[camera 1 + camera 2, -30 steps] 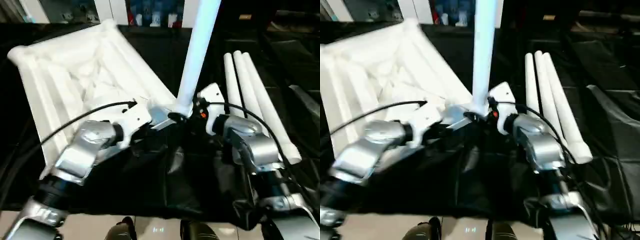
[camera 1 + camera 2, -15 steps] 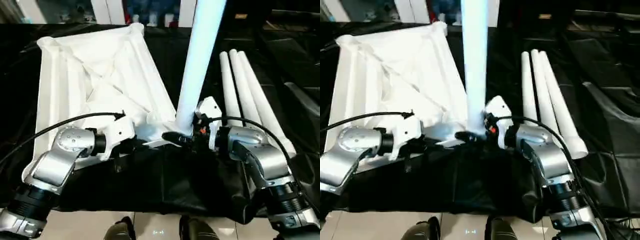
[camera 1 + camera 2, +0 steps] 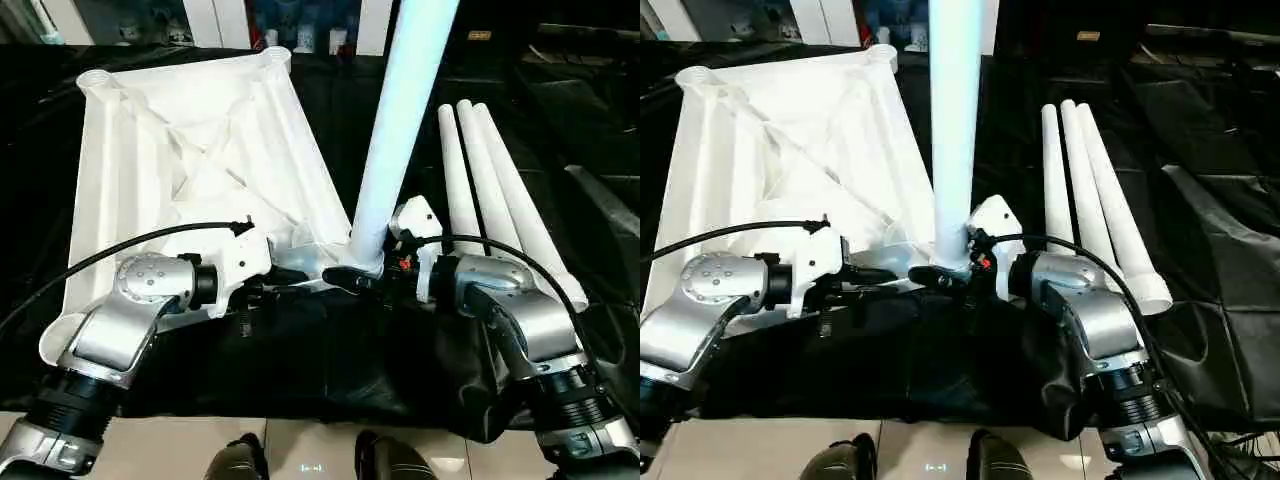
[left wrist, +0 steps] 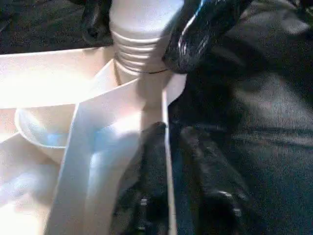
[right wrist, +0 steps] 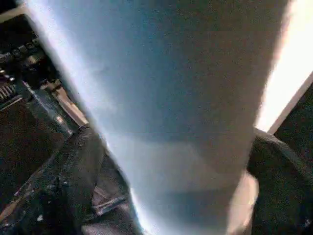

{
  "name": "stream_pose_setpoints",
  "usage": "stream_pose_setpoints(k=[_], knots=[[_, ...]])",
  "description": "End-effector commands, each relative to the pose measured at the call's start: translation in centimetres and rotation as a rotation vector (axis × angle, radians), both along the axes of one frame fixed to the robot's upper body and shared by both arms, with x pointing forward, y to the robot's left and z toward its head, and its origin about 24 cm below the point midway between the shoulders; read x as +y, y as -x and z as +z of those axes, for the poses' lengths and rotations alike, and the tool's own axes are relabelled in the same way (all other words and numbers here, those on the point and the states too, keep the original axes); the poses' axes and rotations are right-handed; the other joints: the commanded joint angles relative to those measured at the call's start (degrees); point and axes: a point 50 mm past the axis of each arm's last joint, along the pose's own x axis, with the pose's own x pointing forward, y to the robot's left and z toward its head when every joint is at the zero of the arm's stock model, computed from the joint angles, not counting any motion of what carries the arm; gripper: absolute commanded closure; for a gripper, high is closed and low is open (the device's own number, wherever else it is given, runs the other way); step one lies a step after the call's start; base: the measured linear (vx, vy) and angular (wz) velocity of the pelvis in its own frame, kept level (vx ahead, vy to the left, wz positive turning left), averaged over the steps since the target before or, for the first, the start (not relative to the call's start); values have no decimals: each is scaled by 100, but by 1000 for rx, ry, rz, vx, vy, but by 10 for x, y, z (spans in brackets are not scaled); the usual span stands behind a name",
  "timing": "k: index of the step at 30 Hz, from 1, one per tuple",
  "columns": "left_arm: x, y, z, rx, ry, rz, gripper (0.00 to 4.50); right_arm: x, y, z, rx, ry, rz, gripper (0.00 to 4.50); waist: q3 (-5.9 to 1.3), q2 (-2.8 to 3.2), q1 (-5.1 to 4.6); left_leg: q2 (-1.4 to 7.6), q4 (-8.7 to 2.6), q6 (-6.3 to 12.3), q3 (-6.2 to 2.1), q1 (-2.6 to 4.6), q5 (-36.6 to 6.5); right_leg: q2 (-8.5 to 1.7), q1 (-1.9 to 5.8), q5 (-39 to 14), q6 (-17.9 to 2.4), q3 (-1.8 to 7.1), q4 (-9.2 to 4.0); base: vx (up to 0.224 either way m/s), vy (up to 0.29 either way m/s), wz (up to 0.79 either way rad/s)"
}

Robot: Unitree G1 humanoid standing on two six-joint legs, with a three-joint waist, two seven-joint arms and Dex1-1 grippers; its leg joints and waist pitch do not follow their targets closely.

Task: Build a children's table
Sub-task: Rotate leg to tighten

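Tabletop [image 3: 200, 150] underside-up on black sheet [image 3: 330, 350] — pale floor [image 3: 300, 445], shelves behind

Black cloth [image 3: 330, 370] bears tabletop [image 3: 190, 150], three legs [image 3: 490, 190].

This looks like a lab or demo room set up for robot trials. A black sheet [image 3: 1200, 230] is draped over a table as a work area, and pale glossy floor [image 3: 300, 445] shows at its near edge. Along the far side stand white cabinets [image 3: 205, 20] with small colourful items [image 3: 310, 40], too blurred to identify.
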Motion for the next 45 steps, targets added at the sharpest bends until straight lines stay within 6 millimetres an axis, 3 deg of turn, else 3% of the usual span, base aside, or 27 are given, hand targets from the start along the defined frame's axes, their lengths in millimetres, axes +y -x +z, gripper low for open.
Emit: stream_pose_setpoints(k=[1, 7, 32, 33, 36, 45], knots=[[-1, 3, -6, 27, -36, -38, 408, 0, 2, 0, -2, 0, 2, 17, -457, 15, 12, 138, -295, 383, -28, 126, -598, -300, 382, 202, -1623, 213, -273, 0, 0, 0], [5, 2, -13, 28, -102, -22, 447, 0, 1, 0, -2, -2, -5, 17, -489, 13, 23, 130, -269, 456, -27, 119, -383, -291, 397, 633, -1676, 210, -226, 0, 0, 0], [14, 1, -14, 36, -177, -34, 447, -2, -3, -1, 0, 6, -17, 17, -481, 2, 31, 128, -273, 320, -31, 116, -602, -301, 383, 98, -1589, 204, -247, 0, 0, 0], [13, 1, -14, 43, -169, -30, 422, -2, -3, -1, 0, 6, -17, 17, -480, 0, 32, 125, -271, 323, -31, 114, -601, -298, 382, 86, -1591, 203, -251, 0, 0, 0], [14, -1, -13, -2, -188, -23, 406, -2, -3, -1, 0, 7, -15, 17, -487, -5, 29, 125, -267, 346, -34, 112, -586, -295, 388, 106, -1565, 203, -253, 0, 0, 0], [18, 1, -13, 19, -199, -37, 406, -2, -4, -2, -1, 7, -14, 17, -501, 4, 38, 122, -261, 364, -35, 109, -522, -293, 392, 238, -1601, 198, -232, 0, 0, 0]])
